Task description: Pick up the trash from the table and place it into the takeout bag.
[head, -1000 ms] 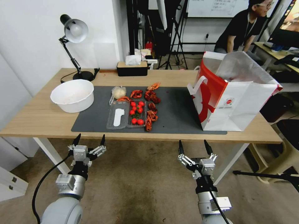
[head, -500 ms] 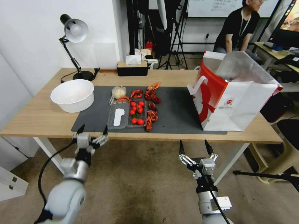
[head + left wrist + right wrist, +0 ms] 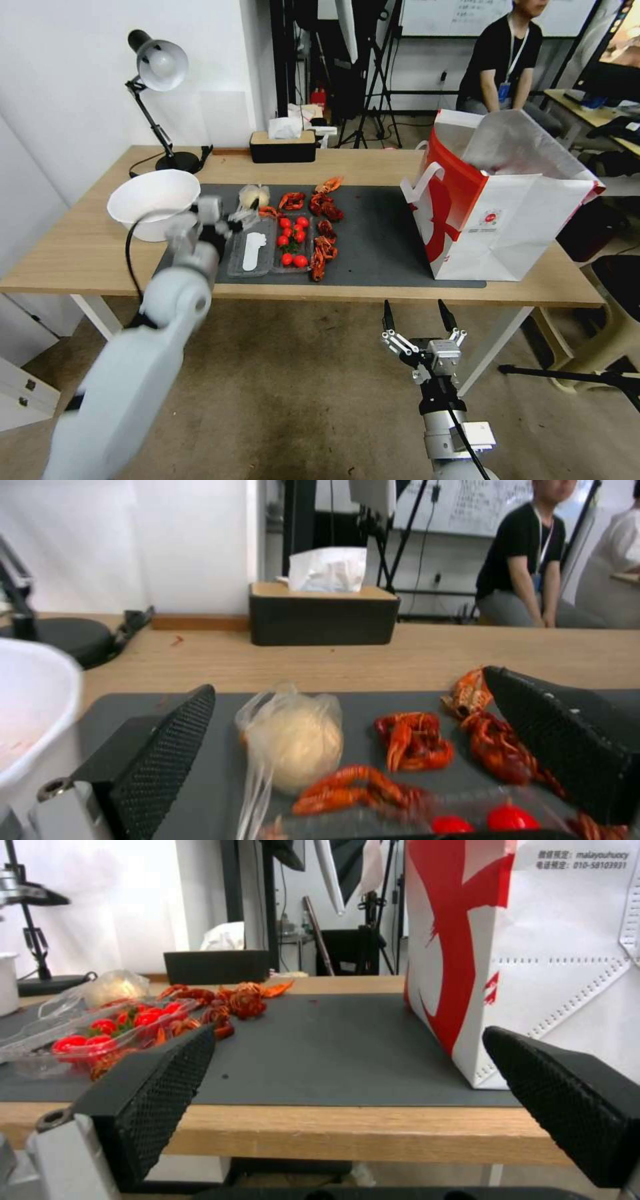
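My left end effector (image 3: 230,215) over dark mat, centre-left of head view, fingers spread apart. Small clear bag with beige lump (image 3: 293,737) lies between fingertips, just ahead, not touched. My right end effector (image 3: 415,315) low at bottom centre, below counter (image 3: 80,247) edge, fingers apart, empty. Takeout bag (image 3: 507,207) upright at right.

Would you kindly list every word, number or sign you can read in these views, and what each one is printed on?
"malayouhuocy" and "010-58103931", with Chinese characters before each that are too small to read: printed on the takeout bag, top corner of its white face in the right wrist view.
Small round red logo and a line of print beneath it on the takeout bag in the head view: too small to read.
Whiteboard writing behind the table: blurred, unreadable.
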